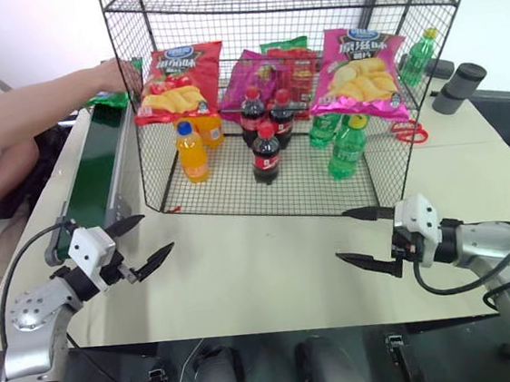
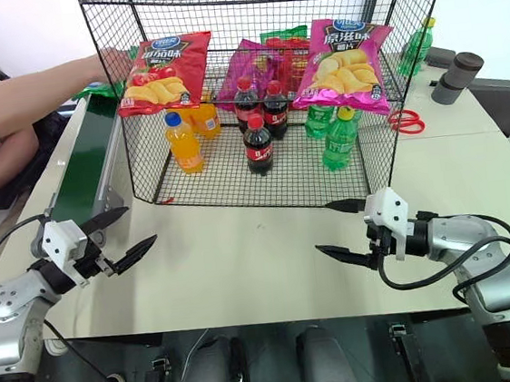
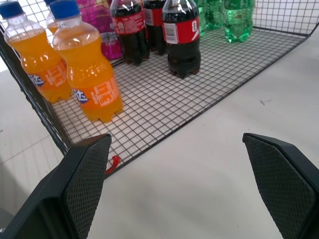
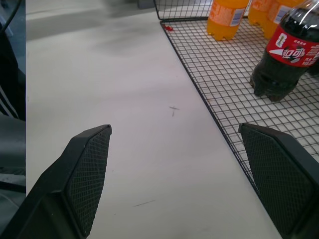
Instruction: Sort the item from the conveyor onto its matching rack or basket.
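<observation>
At far left, a person's arm (image 1: 41, 104) reaches rightward over the far end of the conveyor (image 1: 93, 171), a narrow dark green belt with pale grey side rails whose long axis runs from near to far along the left edge of the table (image 1: 263, 263). The person's hand (image 1: 118, 75) rests on the green crisp bag (image 1: 110, 99), which lies at the far end of the belt, touching the left wall of the rack; so little of the bag is visible that neither its long axis nor the way it points can be told.

Near left, the left gripper (image 1: 137, 244) hovers above the table just beside the belt's near roller end, its two black fingers spread wide and holding nothing; the left wrist view shows them apart with bare tabletop between.

At centre, the black wire-mesh rack (image 1: 264, 194) stands on the table. Against its front mesh hang a red crisp bag and, further right, a magenta crisp bag; a second magenta crisp bag (image 1: 358, 72) is further back, behind the bottles. On its bottom grid stand orange soda bottles (image 1: 192, 152), cola bottles (image 1: 265, 151) and green bottles (image 1: 347, 147), all upright.

Near right, the right gripper (image 1: 366, 236) hovers above the table in front of the rack's right corner, fingers likewise spread wide and empty. Beyond it, red scissors (image 1: 410, 132) lie on the table beside the rack.
</observation>
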Robot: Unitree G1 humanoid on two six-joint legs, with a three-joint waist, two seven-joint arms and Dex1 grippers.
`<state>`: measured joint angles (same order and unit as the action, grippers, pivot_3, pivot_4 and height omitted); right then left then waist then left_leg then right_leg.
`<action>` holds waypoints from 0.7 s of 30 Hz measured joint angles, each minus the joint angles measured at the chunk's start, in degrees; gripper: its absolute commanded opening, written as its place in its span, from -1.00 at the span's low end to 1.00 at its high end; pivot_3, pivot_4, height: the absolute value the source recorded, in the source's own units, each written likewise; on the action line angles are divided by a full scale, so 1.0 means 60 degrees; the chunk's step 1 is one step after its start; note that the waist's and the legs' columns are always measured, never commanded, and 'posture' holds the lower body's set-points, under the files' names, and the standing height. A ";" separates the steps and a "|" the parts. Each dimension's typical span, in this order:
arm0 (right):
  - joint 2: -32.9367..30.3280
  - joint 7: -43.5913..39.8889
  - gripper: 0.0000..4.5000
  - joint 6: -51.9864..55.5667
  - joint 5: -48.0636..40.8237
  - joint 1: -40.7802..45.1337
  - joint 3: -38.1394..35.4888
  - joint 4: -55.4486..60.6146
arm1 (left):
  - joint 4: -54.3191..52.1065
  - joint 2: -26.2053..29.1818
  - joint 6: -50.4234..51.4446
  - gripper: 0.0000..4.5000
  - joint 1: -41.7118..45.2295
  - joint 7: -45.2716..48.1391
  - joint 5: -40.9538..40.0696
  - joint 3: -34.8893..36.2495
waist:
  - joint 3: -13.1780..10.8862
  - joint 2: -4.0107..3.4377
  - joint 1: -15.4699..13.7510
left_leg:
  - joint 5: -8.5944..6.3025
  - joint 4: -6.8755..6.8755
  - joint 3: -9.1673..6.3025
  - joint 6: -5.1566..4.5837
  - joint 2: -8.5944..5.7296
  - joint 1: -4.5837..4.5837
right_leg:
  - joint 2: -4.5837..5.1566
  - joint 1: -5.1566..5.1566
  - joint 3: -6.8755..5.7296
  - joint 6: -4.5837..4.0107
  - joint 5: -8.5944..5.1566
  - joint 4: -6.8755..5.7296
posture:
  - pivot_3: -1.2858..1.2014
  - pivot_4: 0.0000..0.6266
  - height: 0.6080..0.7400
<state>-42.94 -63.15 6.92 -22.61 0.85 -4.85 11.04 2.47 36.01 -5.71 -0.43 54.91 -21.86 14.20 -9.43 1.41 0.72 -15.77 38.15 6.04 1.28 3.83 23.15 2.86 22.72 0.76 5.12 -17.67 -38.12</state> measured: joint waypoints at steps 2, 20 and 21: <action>0.0005 -0.0001 0.90 -0.0001 0.0007 0.0004 0.0019 0.0000 | 0.0000 0.0000 -0.0003 1.00 0.0001 -0.0001 0.0001 0.0000 | 0.0000 0.0000 0.0000 | 0.0000 0.0000 0.0000 0.0000 0.0000 0.0000 | 0.0000 0.0000 0.0000 0.0000 0.0000 0.0000 | 0.03 -0.52 1.00; 0.0168 0.0095 0.90 0.0024 0.0082 0.0236 0.0141 0.0001 | -0.0189 -0.0022 0.0114 1.00 -0.0284 0.0054 -0.0077 0.0013 | 0.0000 0.0000 0.0006 | 0.0000 0.0000 0.0000 0.0000 0.0000 -0.0002 | 0.0000 -0.0001 0.0001 -0.0001 0.0000 0.0000 | 0.03 -0.52 1.00; 0.0185 0.0137 0.90 0.0024 0.0088 0.0255 0.0205 0.0027 | -0.0190 -0.0060 0.0126 1.00 -0.0248 0.0034 -0.0124 0.0010 | 0.0000 0.0000 0.0004 | 0.0000 0.0001 0.0000 0.0000 0.0000 -0.0002 | 0.0000 -0.0002 0.0001 -0.0001 0.0000 0.0000 | 0.03 -0.52 1.00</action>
<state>-41.83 -62.33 7.07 -22.08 2.38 -3.62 11.20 1.33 35.65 -4.95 -1.92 55.11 -22.61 14.25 -9.43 1.42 0.75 -15.77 38.15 6.04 1.28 3.83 23.14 2.86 22.71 0.77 5.11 -17.67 -38.12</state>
